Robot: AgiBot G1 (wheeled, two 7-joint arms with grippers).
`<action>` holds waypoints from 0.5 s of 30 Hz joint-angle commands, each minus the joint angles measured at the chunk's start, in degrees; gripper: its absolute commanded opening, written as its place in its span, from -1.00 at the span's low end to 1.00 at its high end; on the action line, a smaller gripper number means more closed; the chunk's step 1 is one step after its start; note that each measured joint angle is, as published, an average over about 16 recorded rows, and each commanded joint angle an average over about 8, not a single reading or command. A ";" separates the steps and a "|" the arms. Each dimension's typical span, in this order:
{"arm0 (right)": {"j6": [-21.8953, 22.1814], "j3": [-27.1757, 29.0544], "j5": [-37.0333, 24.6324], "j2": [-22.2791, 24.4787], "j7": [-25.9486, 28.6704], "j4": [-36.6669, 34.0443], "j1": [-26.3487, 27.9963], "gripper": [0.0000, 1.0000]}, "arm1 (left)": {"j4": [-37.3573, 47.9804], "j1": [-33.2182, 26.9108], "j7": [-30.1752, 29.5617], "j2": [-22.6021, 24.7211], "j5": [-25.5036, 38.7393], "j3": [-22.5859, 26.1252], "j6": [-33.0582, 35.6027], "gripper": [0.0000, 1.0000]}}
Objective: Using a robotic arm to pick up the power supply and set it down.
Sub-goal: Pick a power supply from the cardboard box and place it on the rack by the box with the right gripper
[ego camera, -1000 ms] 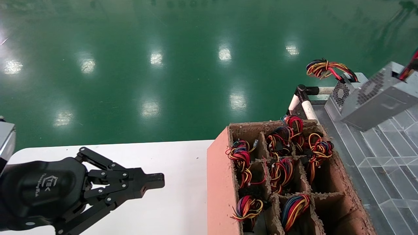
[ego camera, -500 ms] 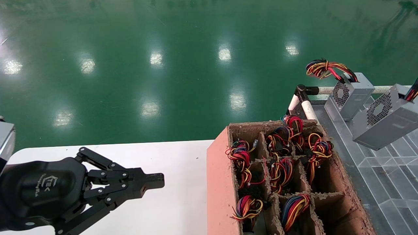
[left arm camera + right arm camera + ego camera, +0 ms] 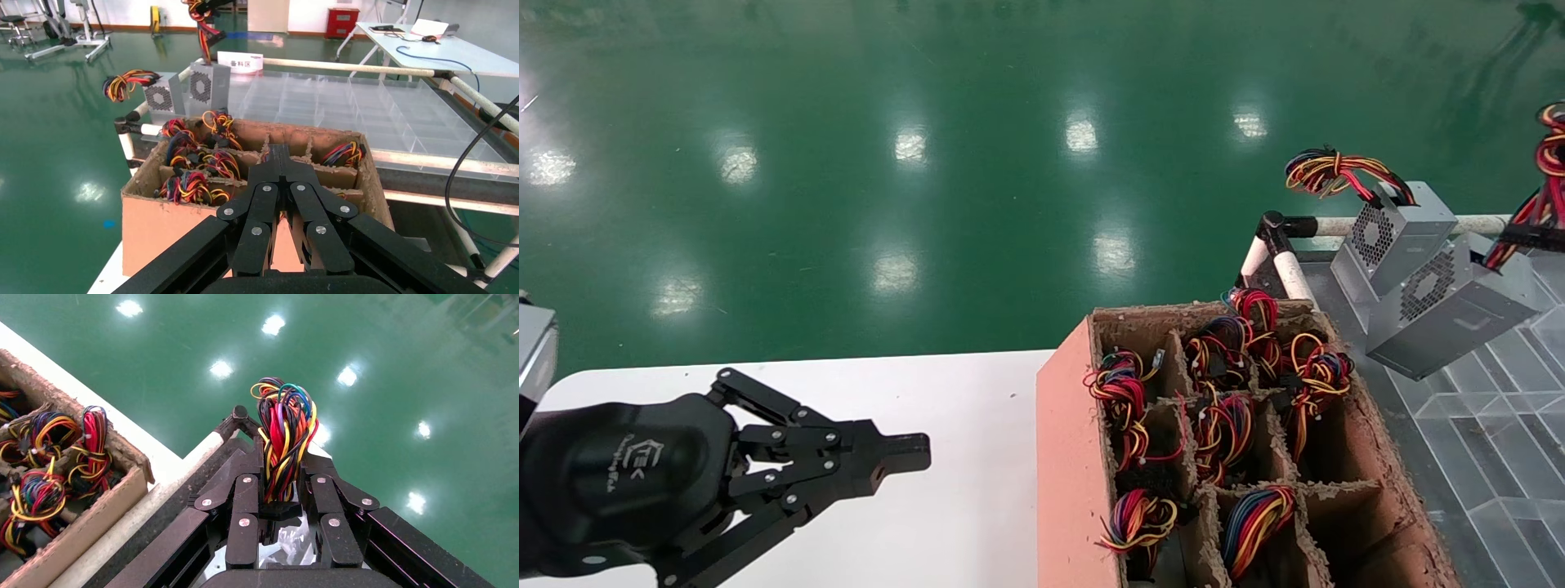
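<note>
The power supply, a grey metal box with a round fan grille, hangs tilted over the clear rack at the far right. I cannot tell whether its lower corner touches the rack. My right gripper is shut on its red, orange, yellow and black wire bundle, with the fingers clamped on either side of the wires. The power supply also shows in the left wrist view, far off. My left gripper is parked and shut over the white table.
A twin grey box with its own wire loop stands on the rack right behind the held one. A cardboard box with compartments full of wire bundles sits between table and rack. A white rail edges the rack.
The power supply has come down and toward the twin box, tilting more, and its wire bundle now shows at the right edge. The left arm has not moved.
</note>
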 commanded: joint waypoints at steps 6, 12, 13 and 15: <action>2.69 -0.79 -2.21 -2.69 -4.24 -8.81 2.46 -1.00 | 0.00 0.00 0.01 -0.01 -0.01 0.02 -0.01 -1.00; 5.25 -1.53 -4.19 -4.24 -7.49 -14.78 4.98 -1.00 | 0.00 -0.01 0.01 -0.01 -0.02 0.03 -0.01 -1.00; 5.65 -1.61 -4.41 -4.45 -7.99 -15.67 5.36 -1.00 | 0.00 -0.01 0.02 -0.01 -0.02 0.03 -0.01 -1.00; 6.42 -1.70 -4.72 -4.86 -8.92 -17.37 6.06 -1.00 | 0.00 -0.01 0.02 -0.01 -0.02 0.04 -0.02 -1.00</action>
